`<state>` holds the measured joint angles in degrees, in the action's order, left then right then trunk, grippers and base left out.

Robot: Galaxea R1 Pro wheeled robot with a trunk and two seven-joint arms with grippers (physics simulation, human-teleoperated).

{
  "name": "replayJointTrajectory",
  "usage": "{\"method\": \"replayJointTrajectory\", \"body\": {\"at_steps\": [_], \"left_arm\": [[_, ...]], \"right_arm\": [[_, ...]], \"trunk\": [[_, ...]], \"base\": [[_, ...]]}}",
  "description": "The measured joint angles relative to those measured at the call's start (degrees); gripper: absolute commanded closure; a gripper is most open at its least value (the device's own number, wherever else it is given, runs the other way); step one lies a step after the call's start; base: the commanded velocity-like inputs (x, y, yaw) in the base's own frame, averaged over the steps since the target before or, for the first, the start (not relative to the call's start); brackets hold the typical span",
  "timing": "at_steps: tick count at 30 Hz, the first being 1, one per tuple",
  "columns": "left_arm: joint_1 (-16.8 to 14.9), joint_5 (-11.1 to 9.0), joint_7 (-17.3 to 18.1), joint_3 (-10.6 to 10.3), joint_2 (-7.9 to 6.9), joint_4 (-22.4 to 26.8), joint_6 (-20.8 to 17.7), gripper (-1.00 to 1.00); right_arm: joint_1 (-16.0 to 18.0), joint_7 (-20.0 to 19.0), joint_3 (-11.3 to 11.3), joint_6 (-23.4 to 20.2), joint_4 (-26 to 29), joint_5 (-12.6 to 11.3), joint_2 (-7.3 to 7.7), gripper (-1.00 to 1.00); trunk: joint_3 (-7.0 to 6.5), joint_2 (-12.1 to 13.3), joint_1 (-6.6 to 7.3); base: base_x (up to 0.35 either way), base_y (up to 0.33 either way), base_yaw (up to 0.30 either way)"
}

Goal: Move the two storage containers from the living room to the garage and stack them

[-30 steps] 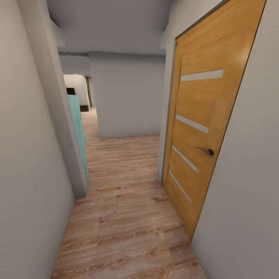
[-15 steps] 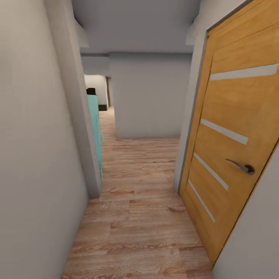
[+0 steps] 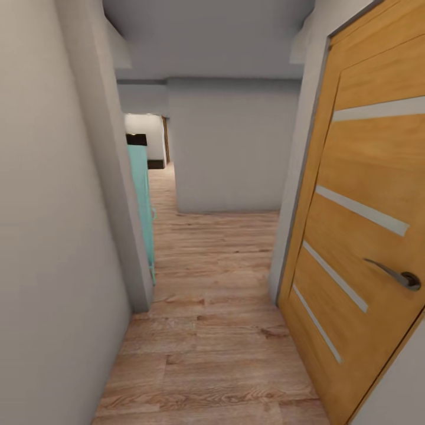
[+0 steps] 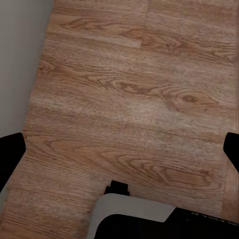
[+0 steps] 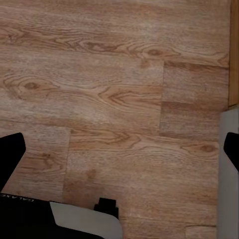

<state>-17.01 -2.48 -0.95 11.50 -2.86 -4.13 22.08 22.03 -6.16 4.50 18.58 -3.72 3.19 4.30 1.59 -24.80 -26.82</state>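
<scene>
**Robot in hallway, no containers in sight**

Head cam looks down a narrow corridor w/ a light wood plank floor (image 3: 218, 307). The landmark is the honey-coloured wooden door (image 3: 366, 236): it stands shut on the corridor's right side, w/ four pale slanted strips across its panel and a metal lever handle (image 3: 394, 275) near its edge. Opposite the door, across the planks, runs a plain grey-white wall (image 3: 53, 236) ending in a corner; just past that corner, farther down than the door, a teal panel (image 3: 143, 206) stands upright, w/ something dark above it. Beyond the door the corridor meets a pale wall block (image 3: 227, 147), and an opening to its left leads further in.

Left wrist cam: left pincer (image 4: 119, 149) spread wide, dark fingertips at the frame's two sides, nothing between them but planks and a strip of pale wall. Right wrist cam: right pincer (image 5: 119, 149) likewise wide apart and empty, over planks, w/ the door's bottom edge at one side.
</scene>
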Motion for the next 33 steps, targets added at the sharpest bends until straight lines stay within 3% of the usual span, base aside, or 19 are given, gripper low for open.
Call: {"method": "replayJointTrajectory", "body": {"at_steps": [33], "left_arm": [[0.0,0.0,-0.2,0.0,0.10,0.0,0.0,-1.00]], "right_arm": [[0.0,0.0,0.0,0.0,0.0,0.0,0.00,-1.00]], "trunk": [[-0.61,0.0,0.00]], "base": [[0.325,-0.136,0.000]]}}
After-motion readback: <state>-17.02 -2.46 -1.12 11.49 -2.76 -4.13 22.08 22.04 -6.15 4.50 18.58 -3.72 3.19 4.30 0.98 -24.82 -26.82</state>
